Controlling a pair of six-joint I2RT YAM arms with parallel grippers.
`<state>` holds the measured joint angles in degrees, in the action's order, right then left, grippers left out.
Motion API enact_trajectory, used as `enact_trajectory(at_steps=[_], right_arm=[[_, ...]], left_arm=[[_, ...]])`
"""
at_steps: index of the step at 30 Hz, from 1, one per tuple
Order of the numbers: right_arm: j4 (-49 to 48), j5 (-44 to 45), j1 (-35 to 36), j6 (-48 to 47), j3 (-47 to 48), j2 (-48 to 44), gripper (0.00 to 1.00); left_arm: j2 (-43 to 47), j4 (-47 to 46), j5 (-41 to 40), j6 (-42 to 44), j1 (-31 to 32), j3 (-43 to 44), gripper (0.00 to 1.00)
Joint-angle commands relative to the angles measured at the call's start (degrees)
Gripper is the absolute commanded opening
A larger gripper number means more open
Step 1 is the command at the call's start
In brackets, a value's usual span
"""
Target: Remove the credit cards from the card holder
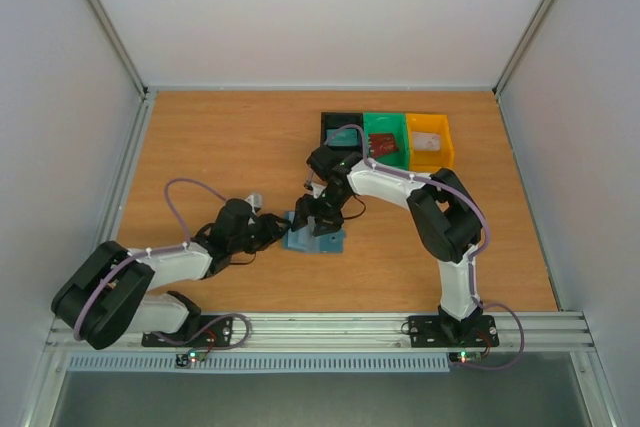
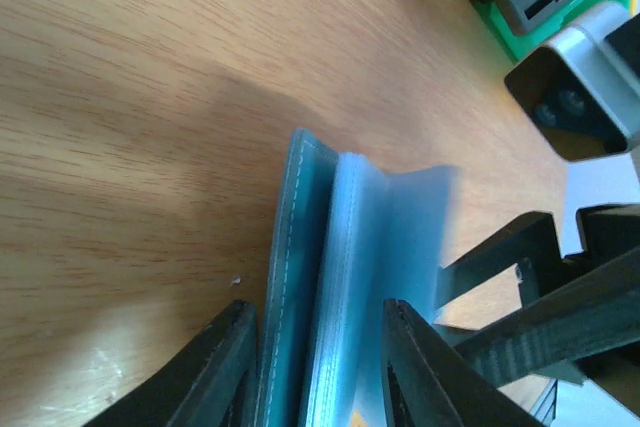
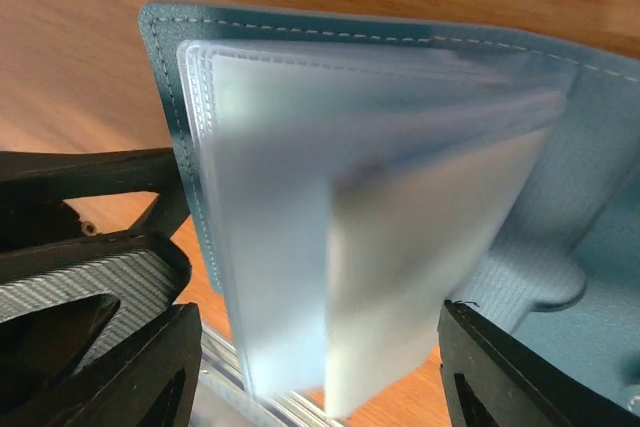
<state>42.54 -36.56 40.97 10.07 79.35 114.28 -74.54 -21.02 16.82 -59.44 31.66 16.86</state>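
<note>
As the small blue-grey bifold card holder is half-open above the wooden table, L gripper straddles its cover edge, prob. to steady it (contact unclear), while R gripper hangs spread around the clear plastic sleeves to reach cards.

Card holder centre of table; bins behind.
</note>
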Motion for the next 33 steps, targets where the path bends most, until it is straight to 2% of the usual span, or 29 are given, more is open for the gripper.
enact_trajectory(at_steps=[1,3,7,8,11,18,22,26,33], right_arm=[[0.6,1.6,1.1,1.4,0.8,0.6,0.64],[-0.3,1.8,1.1,1.8,0.0,0.2,0.59],[-2.2,2.5,1.0,3.1,-1.5,-0.8,0.38],[-2.2,2.7,1.0,3.2,-1.6,-0.8,0.37],[-2.0,2.9,1.0,3.4,-1.7,-1.0,0.43],[-0.3,7.4,1.2,3.5,-2.0,-4.5,0.48],[-2.5,6.2,0.2,4.3,-3.9,-5.3,0.52],[-6.1,3.8,-0.6,5.5,-7.9,-7.0,0.54],[-9.8,3.7,-3.5,6.4,-15.6,-12.1,0.56]], left_arm=[[-0.5,-6.2,-2.1,1.2,2.3,1.2,0.32],[-0.4,-6.2,-2.6,1.0,2.5,1.2,0.28],[1.0,-4.8,-3.5,-0.1,2.5,0.5,0.26],[1.3,-4.8,-3.6,-0.2,2.5,0.1,0.26],[2.2,-4.0,-4.4,-1.0,2.5,-0.4,0.25],[-0.1,-5.8,-2.6,-1.4,3.8,1.7,0.21],[-0.6,-4.9,-3.1,-1.8,4.1,2.3,0.21],[-2.1,-4.3,-3.1,-1.9,5.2,3.9,0.21],[-6.2,-8.7,-2.7,-1.1,9.4,8.3,0.19]])
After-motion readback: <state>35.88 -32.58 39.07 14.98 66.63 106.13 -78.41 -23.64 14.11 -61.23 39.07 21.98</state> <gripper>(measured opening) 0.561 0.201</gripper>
